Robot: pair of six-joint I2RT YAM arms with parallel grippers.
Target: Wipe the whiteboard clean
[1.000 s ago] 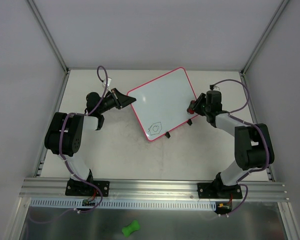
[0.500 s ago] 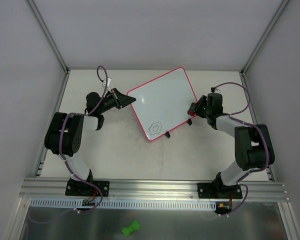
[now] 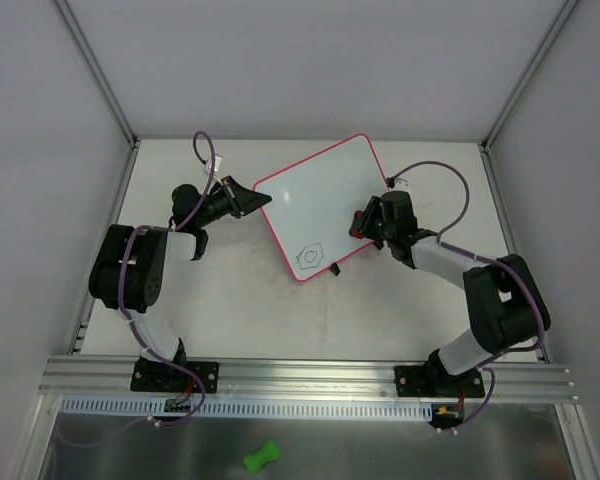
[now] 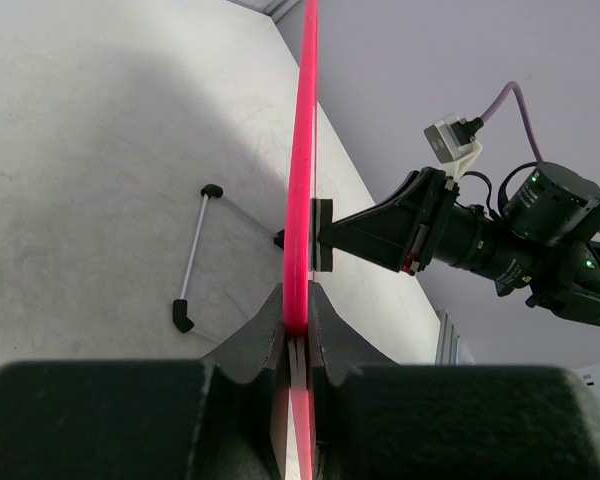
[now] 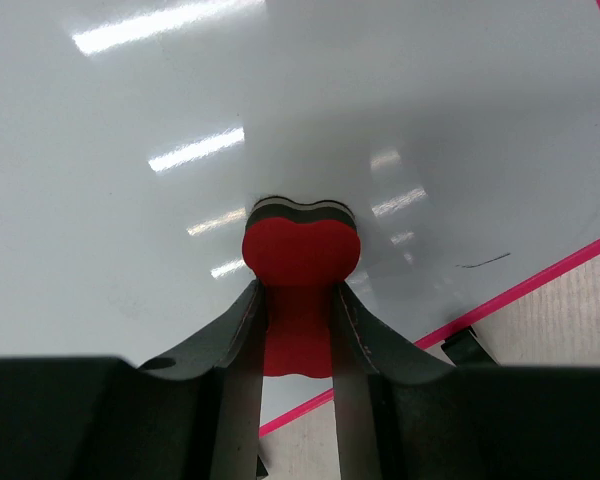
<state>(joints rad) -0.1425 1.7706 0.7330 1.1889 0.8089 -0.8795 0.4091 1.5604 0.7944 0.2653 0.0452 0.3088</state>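
The whiteboard (image 3: pixel 320 200), white with a thin pink frame, lies skewed at the middle back of the table. A dark marker doodle (image 3: pixel 310 255) sits near its near corner. My left gripper (image 3: pixel 252 200) is shut on the board's left edge; in the left wrist view its jaws pinch the pink frame (image 4: pixel 305 150) edge-on. My right gripper (image 3: pixel 360 222) is over the board's right part, shut on a red bone-shaped eraser (image 5: pixel 300 255) whose dark felt end touches the white surface (image 5: pixel 180 120). A short dark stroke (image 5: pixel 483 262) lies to the right of the eraser.
A thin metal stand leg with black tips (image 4: pixel 195 255) lies under the board. A black foot (image 5: pixel 467 345) shows below the pink edge. Grey walls close the table on three sides. A green bone-shaped thing (image 3: pixel 262 457) lies in front of the aluminium rail (image 3: pixel 310 375).
My right gripper has moved left with the red eraser, from near the board's right corner along its surface. The left gripper and the board have not moved.
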